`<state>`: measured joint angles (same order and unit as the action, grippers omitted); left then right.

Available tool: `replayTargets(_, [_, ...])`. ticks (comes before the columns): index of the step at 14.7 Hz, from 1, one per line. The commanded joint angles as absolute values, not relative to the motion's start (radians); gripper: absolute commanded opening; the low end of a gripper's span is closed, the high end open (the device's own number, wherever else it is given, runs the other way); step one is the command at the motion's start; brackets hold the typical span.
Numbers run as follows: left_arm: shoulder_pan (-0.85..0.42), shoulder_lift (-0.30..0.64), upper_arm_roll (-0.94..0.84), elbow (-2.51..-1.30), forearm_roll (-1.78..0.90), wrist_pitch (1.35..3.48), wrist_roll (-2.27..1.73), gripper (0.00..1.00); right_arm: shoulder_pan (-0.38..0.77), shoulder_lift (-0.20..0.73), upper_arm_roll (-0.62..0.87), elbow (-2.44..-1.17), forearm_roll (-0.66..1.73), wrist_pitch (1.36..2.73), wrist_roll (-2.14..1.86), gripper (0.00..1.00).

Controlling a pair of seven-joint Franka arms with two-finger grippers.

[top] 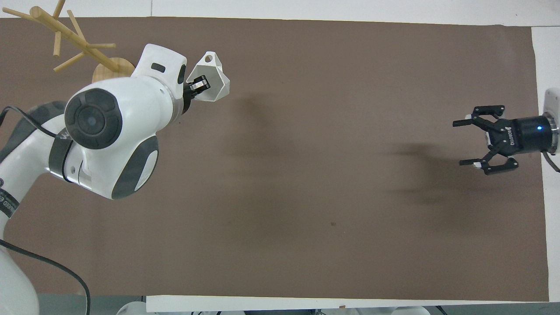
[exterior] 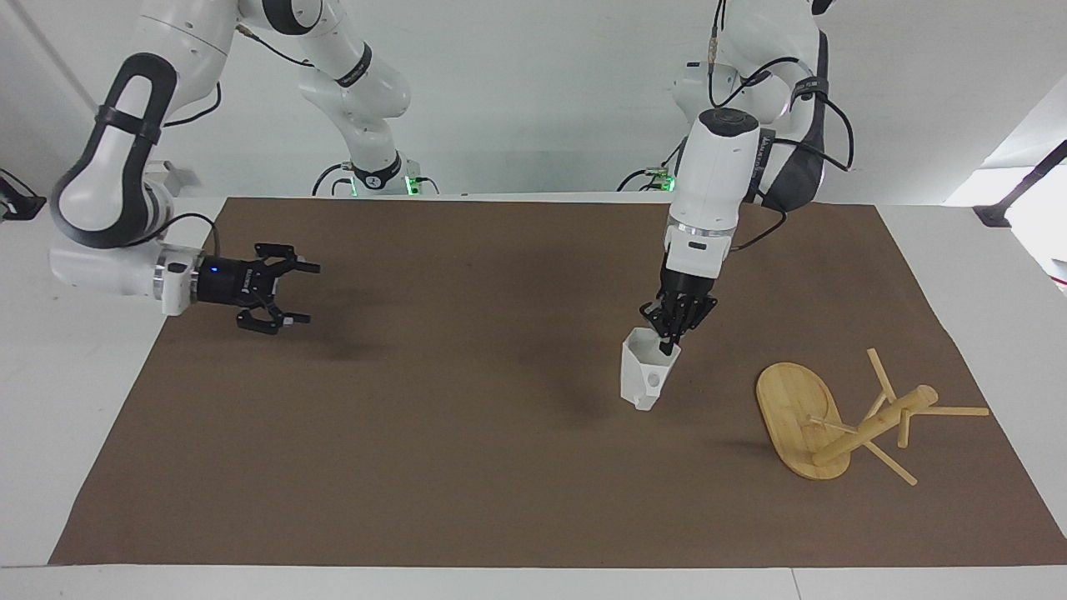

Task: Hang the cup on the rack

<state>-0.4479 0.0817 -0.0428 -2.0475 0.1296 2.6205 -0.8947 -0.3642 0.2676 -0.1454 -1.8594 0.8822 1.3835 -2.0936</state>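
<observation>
Rack (exterior: pixel 842 417): lower right of facing view, upper left of overhead view; on the worktop (exterior: pixel 467 467) at the left arm's end.
Cup (exterior: pixel 646 377): right of centre in facing view; held over worktop, near rack.
Left hand (exterior: pixel 673 329): clamped on cup rim.
Right hand (exterior: pixel 279 287): left edge of facing view; spread, over right arm's end.

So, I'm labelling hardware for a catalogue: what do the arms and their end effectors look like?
Both arms are glossy white with dark grey joint panels and loose black cables. The left end effector and right end effector are black with two fingers; the right one's body shows a small blue light.
</observation>
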Motion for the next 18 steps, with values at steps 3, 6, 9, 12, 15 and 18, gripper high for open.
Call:
replayTargets(3, [-0.388,-0.034,-0.046,-2.314,0.144,2.922,-0.888,0.00,-0.399,0.102,-0.133,-1.757,0.594,1.361,-1.803,1.00])
replayTargets(6, [-0.332,-0.049,-0.048,-2.431,0.144,3.173,-0.899,0.00,-0.379,-0.018,-0.115,-1.736,0.461,1.364,-1.541,1.00])
replayTargets(9, [-0.296,-0.057,-0.048,-2.479,0.143,3.284,-0.905,0.00,-0.309,-0.080,-0.052,-1.659,0.263,1.358,-1.240,1.00])
replayTargets(12, [-0.256,-0.046,-0.049,-2.482,0.143,3.356,-0.994,0.00,-0.253,-0.078,-0.035,-1.602,0.183,1.351,-0.960,1.00])
replayTargets(15, [-0.238,-0.019,-0.049,-2.476,0.144,3.378,-1.000,0.00,-0.204,-0.078,-0.032,-1.606,0.164,1.353,-0.624,1.00])
replayTargets(18, [-0.198,0.034,-0.049,-2.451,0.144,3.419,-1.002,0.00,-0.121,-0.081,-0.032,-1.609,0.028,1.325,-0.367,1.00])
